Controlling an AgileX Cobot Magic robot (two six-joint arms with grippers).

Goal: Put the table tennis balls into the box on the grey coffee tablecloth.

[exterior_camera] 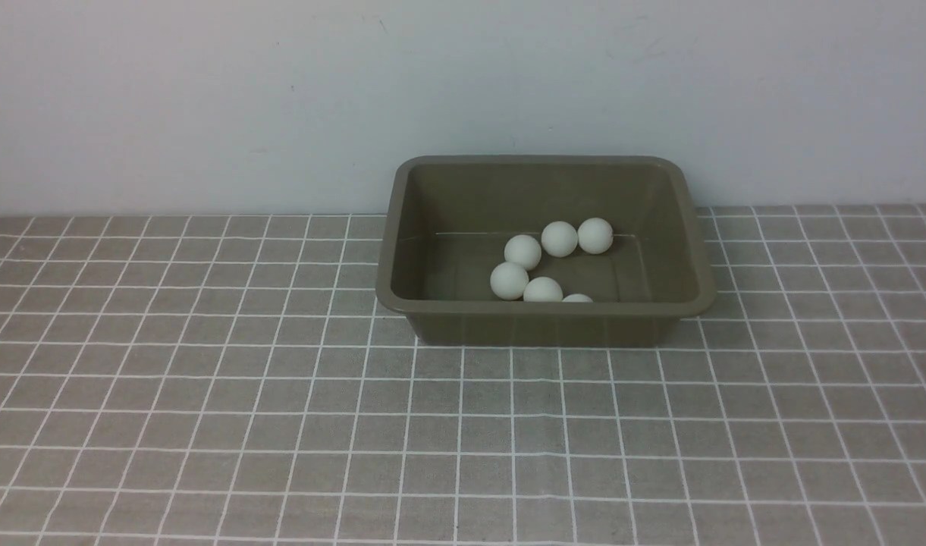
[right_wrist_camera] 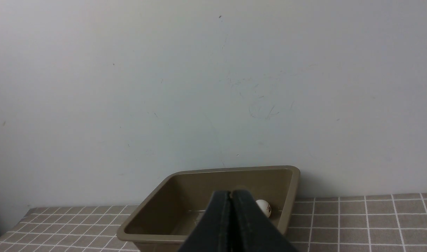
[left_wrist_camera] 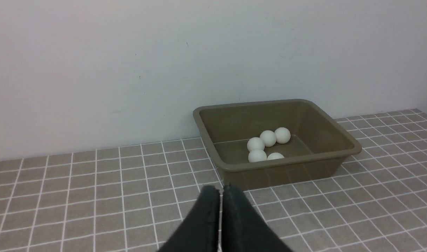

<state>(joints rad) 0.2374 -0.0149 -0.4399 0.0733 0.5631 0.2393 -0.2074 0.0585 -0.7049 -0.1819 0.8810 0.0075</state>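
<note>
The olive-brown box point(exterior_camera: 546, 327) stands on the grey checked tablecloth point(exterior_camera: 205, 394) near the back wall. Several white table tennis balls point(exterior_camera: 522, 252) lie inside it, grouped at its middle. In the left wrist view the box point(left_wrist_camera: 286, 173) shows with balls point(left_wrist_camera: 268, 138) inside, and my left gripper point(left_wrist_camera: 221, 191) is shut and empty, in front of the box's near wall. In the right wrist view my right gripper point(right_wrist_camera: 230, 194) is shut and empty, in front of the box point(right_wrist_camera: 154, 213); one ball point(right_wrist_camera: 264, 207) with a dark mark shows beside it. Neither gripper shows in the front view.
A plain pale wall point(exterior_camera: 280, 98) rises right behind the box. The tablecloth spreads to the left, right and front of the box with no other objects on it.
</note>
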